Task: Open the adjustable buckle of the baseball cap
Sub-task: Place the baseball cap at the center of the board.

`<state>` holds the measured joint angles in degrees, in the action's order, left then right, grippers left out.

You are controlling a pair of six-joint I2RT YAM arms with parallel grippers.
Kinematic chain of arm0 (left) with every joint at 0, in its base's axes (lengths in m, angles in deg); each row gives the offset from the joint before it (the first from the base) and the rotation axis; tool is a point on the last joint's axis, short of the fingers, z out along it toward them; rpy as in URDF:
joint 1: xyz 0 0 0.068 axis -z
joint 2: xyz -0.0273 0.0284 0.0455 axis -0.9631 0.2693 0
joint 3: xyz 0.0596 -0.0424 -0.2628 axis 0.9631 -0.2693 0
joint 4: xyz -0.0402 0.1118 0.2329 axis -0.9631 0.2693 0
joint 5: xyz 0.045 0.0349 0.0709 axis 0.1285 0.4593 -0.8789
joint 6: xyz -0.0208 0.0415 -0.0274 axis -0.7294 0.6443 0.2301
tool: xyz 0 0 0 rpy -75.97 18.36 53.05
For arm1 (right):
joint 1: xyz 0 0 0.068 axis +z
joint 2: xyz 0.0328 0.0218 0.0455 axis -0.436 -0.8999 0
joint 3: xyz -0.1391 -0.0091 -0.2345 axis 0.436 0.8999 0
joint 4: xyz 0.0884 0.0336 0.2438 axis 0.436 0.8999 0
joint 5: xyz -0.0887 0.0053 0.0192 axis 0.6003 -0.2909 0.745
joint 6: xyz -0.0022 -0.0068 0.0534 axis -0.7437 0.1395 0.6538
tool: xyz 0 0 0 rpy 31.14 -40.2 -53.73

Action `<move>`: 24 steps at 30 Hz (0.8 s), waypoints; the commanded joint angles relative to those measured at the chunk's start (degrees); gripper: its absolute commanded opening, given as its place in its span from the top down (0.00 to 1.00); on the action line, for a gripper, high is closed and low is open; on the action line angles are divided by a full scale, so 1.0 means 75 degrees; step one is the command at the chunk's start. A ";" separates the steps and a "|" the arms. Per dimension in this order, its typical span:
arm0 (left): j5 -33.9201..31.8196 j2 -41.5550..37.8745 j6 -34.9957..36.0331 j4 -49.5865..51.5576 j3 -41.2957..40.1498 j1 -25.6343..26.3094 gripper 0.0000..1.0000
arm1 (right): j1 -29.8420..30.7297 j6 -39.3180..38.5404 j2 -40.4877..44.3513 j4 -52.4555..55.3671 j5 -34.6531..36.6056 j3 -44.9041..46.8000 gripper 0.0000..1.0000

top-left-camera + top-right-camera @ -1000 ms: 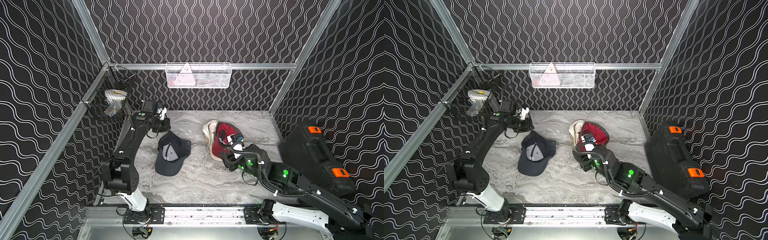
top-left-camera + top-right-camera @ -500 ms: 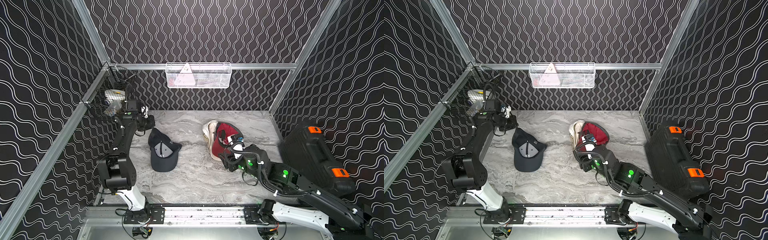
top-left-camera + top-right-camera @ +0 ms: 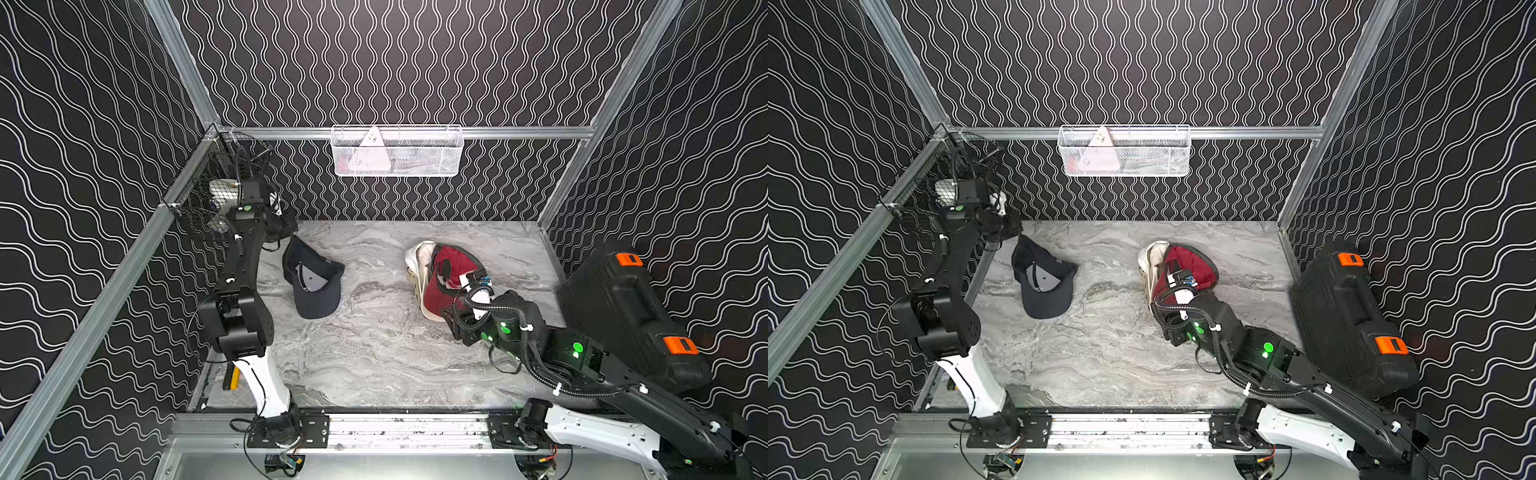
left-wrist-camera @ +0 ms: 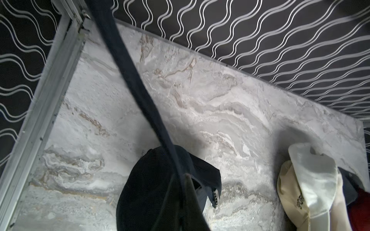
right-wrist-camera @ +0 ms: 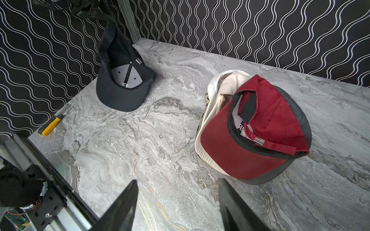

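Observation:
The navy baseball cap [image 3: 313,282] [image 3: 1044,282] lies upside down at the back left, brim on the table and rear raised. My left gripper [image 3: 286,226] [image 4: 183,176] is shut on its rear strap [image 4: 136,80], close to the corner post. The cap's metal buckle [image 5: 138,61] [image 4: 214,197] shows at the rear opening, apart from the fingers. My right gripper [image 5: 177,181] [image 3: 455,320] hovers open over bare table, just in front of a red cap [image 5: 260,130] [image 3: 449,274] and holding nothing.
The red cap rests on a white cap [image 5: 220,86] [image 3: 419,253]. A black case [image 3: 623,316] stands along the right wall. A yellow-handled screwdriver [image 5: 50,126] lies by the left wall. Wire baskets hang on the back wall [image 3: 397,151] and in the left corner [image 3: 208,195].
My left gripper has drawn the navy cap back and left toward the corner, and its rear has come up. The right arm has stayed in place.

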<state>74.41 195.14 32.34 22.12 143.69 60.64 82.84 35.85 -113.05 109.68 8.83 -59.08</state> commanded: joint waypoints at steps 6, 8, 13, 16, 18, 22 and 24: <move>-0.0282 0.0272 -0.0302 0.0276 0.0418 -0.0004 0.51 | -0.0017 0.0178 0.0240 0.0165 0.0213 0.0037 0.35; -0.0512 -0.0112 -0.0264 -0.0010 0.0072 0.0200 0.40 | -0.0015 0.0177 0.0331 0.0242 0.0305 -0.0042 0.34; -0.1286 -0.1015 0.0120 -0.0127 -0.0288 0.0975 0.31 | -0.0017 0.0109 0.0244 0.0455 0.0427 -0.0337 0.32; -0.1287 -0.1680 0.0396 -0.0619 -0.0869 0.1656 0.30 | -0.0028 0.0097 0.0152 0.0493 0.0521 -0.0464 0.32; -0.1252 -0.1885 0.0574 -0.0795 -0.1074 0.2487 0.30 | -0.0029 0.0176 0.0146 0.0485 0.0727 -0.0512 0.32; -0.0760 -0.1913 0.0738 -0.1197 -0.1406 0.3710 0.30 | -0.0029 0.0426 0.0305 0.0591 0.1131 -0.0613 0.31; -0.0668 -0.1803 0.0800 -0.1378 -0.1564 0.4299 0.30 | -0.0037 0.0601 0.0415 0.0739 0.1352 -0.0707 0.31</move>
<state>67.22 181.24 36.54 15.63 133.12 89.16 82.65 37.54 -110.74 113.35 15.11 -63.32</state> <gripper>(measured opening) 0.699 0.687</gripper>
